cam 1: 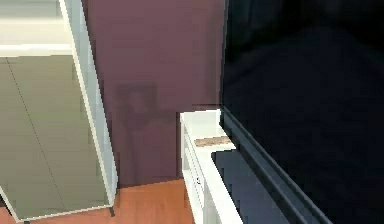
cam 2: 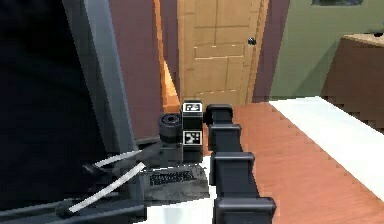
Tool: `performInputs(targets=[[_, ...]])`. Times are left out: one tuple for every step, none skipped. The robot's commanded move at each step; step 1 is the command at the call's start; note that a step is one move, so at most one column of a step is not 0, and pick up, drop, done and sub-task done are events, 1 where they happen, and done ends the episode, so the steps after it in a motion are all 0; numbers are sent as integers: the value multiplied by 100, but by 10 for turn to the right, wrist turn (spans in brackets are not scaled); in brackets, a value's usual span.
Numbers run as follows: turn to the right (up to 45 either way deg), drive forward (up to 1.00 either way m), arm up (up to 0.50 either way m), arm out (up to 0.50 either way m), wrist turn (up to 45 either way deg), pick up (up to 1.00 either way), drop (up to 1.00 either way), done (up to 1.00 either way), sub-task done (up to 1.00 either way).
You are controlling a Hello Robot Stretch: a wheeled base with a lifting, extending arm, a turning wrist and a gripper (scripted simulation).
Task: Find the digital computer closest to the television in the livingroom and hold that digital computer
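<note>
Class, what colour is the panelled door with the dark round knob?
The door is a light tan wood colour, clearest in the arm side view.

one television (cam 1: 310,90), one laptop (cam 2: 172,178), one door (cam 2: 218,50), one white stand (cam 1: 195,125).

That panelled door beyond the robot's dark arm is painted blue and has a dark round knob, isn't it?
Not blue. The panelled door beyond the dark square arm is light brown wood, and it does have a dark round knob. The arm side view shows it.
</note>
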Motion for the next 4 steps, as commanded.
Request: performInputs(targets=[[0,0,0,0,450,0,0,0,0],[0,0,0,0,210,0,0,0,0],[0,0,-30,0,0,0,0,0,0],[0,0,0,0,0,100,0,0,0]])
